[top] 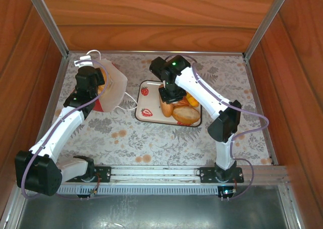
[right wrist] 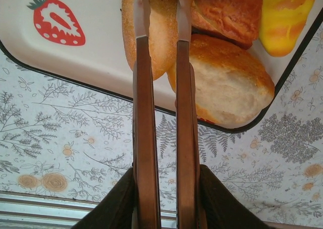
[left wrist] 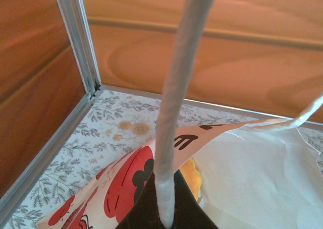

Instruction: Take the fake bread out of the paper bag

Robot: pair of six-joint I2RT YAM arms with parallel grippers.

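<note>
oval loaf (right wrist: 162, 32) lies on tray (right wrist: 96, 62) under right jaws.

Warm, even light fills the top view, with faint soft shadows under the arms (top: 204, 90). In the left wrist view the cord handle (left wrist: 174, 113) blurs close to the lens and the white paper bag (left wrist: 252, 173) nearly washes out. The right wrist view is crisp on the tray (right wrist: 101, 62), softer on the fingers (right wrist: 145, 138).

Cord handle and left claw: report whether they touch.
Touching. Left wrist view: the white cord handle runs down into the shut left claw, pinched there.
</note>
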